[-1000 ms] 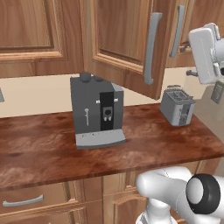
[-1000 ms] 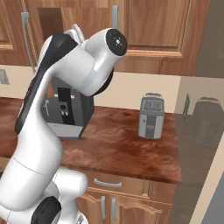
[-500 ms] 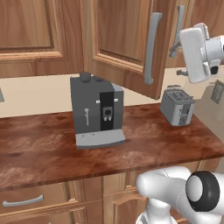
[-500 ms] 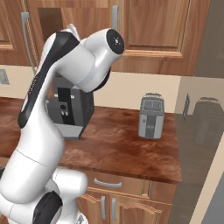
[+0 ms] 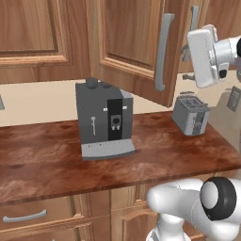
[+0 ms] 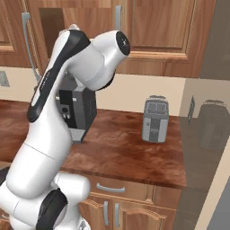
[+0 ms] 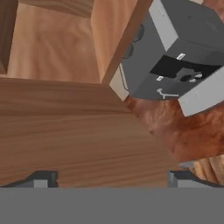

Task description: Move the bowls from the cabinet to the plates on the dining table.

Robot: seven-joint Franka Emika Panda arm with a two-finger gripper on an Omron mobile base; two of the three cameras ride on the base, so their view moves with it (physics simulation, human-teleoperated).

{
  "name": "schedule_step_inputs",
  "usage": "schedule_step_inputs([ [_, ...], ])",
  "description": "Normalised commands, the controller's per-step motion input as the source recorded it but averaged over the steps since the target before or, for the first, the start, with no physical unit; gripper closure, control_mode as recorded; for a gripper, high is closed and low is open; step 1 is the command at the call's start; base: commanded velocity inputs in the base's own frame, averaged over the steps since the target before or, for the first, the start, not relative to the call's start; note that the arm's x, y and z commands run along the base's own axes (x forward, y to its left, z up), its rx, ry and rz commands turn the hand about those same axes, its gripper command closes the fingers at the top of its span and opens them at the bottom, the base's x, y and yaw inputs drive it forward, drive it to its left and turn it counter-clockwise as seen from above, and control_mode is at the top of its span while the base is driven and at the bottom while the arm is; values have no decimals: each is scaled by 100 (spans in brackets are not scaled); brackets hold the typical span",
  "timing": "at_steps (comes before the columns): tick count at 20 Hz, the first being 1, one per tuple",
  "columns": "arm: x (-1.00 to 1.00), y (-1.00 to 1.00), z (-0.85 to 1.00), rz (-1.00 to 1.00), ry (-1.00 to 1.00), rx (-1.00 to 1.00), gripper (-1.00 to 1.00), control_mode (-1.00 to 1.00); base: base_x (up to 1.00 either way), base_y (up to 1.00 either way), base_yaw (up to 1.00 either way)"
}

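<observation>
Your gripper (image 7: 111, 177) was spread wide, holding nothing, facing the cabinet (image 7: 65, 131) shelf, coffee machine (image 7: 175, 57) beyond its right finger.

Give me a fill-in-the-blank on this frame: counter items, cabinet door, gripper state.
1. The cabinet door stands ____.
2. The gripper has its jaws ____ and holds nothing.
3. On the wood counter, right of the coffee machine, stands a grey ____.

Missing words: open; open; toaster
</observation>
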Motion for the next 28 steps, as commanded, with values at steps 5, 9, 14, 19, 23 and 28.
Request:
schedule_step_inputs([
  [5,56,0,0,1,0,5,-100,-100,0,0,0],
  [9,58,0,0,3,0,5,-100,-100,0,0,0],
  [14,12,17,0,5,0,6,-100,-100,0,0,0],
  [19,-19,29,0,6,0,4,-100,-100,0,0,0],
  [23,-54,28,0,8,-8,2,-100,-100,0,0,0],
  [28,-37,35,0,10,-4,0,-100,-100,0,0,0],
])
